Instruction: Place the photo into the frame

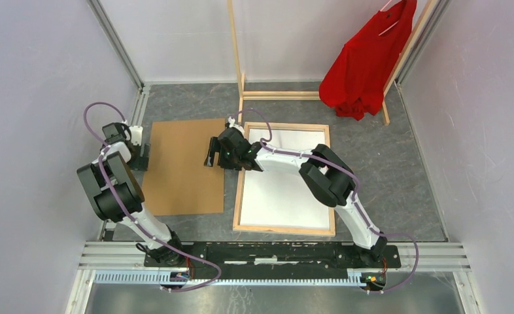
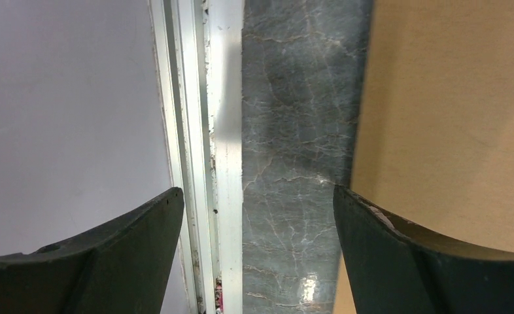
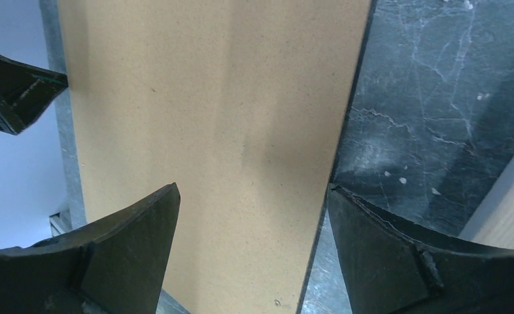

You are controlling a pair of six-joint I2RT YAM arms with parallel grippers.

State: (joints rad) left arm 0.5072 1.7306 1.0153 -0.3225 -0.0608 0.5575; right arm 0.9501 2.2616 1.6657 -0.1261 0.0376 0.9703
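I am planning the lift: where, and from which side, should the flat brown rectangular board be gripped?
Probably at its thin long edges: the brown rectangular board lies flat on the table with no raised part. Come from both sides, the left gripper at its left edge, the right gripper at its right edge.

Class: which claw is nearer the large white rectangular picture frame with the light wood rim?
Right. The right claw hangs at the edge of the flat brown board next to the white picture frame; the left claw is at the board's opposite edge.
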